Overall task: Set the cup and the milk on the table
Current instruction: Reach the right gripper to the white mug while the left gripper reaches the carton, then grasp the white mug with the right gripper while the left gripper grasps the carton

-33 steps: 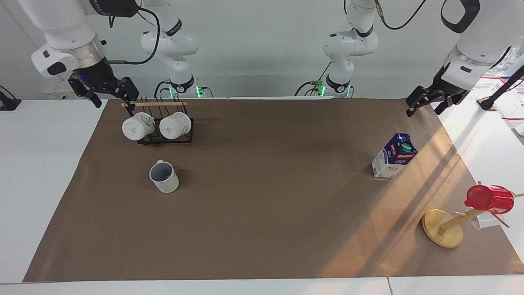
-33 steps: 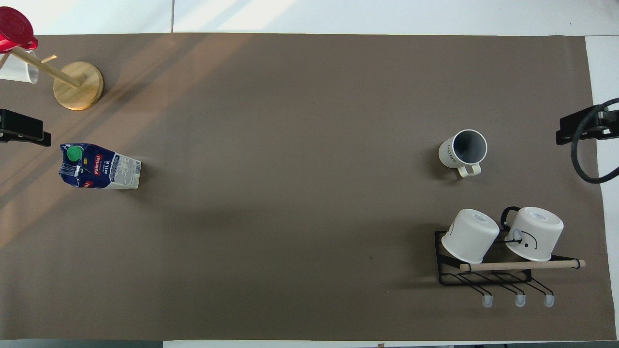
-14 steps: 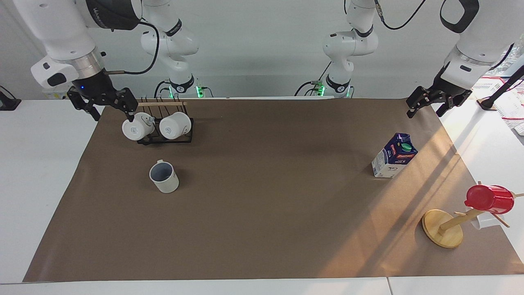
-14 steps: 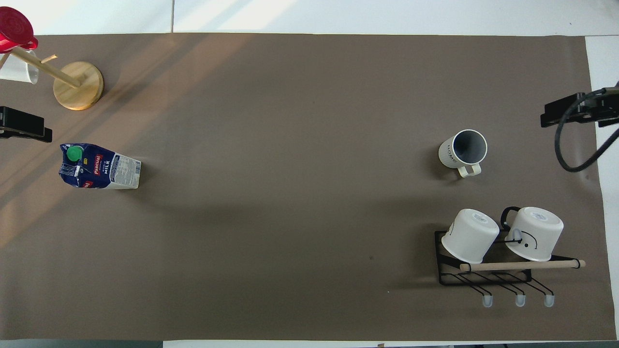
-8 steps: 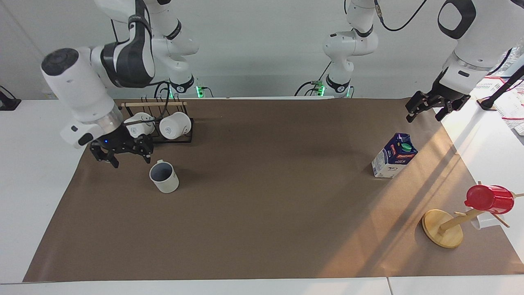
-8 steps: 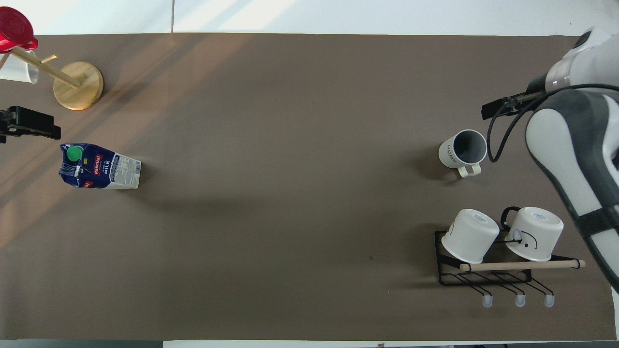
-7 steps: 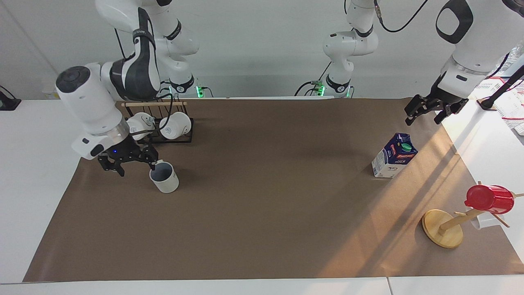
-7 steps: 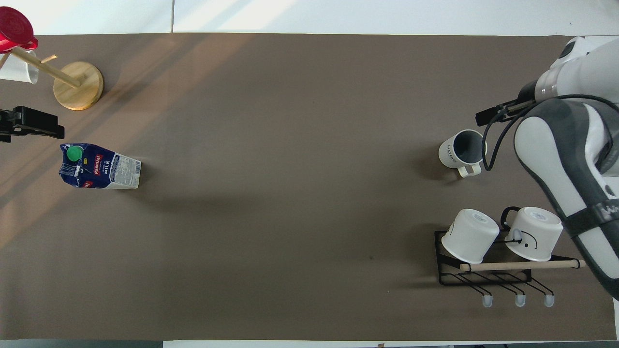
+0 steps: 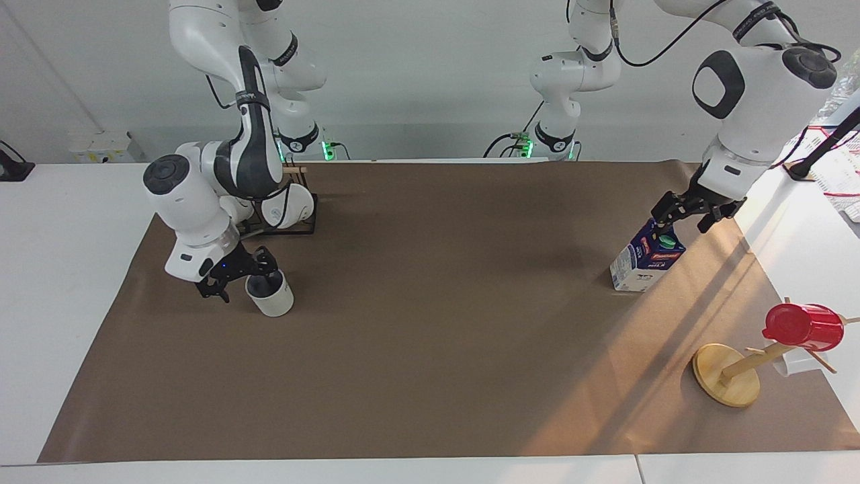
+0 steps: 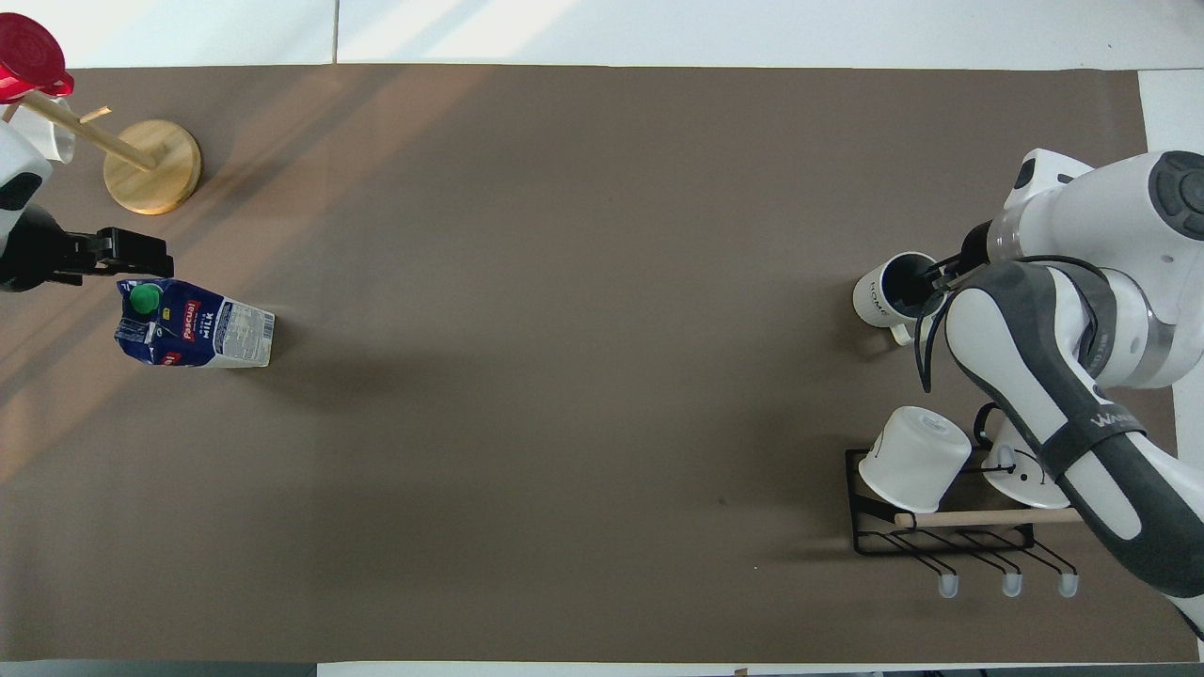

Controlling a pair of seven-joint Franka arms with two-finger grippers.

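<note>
Robotics lab, not a home — two white robot arms [image 9: 222,168] bolted at the edge of a white table [image 9: 60,269] covered by a brown paper sheet [image 9: 437,323], bare pale wall, loose cables [image 9: 645,40], green status lights on the bases — kitchen props staged: mug rack [image 10: 941,527], wooden cup stand [image 9: 729,373].

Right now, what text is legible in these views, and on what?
"Pascual": red label on the milk carton.
"MILK": white print on the carton's blue part, beside that label.
"HOME": side of the cup, small, a likely reading.
"WA…": lettering on the right arm, rest unreadable.
Fine print on the carton's white panel: too small to read.
</note>
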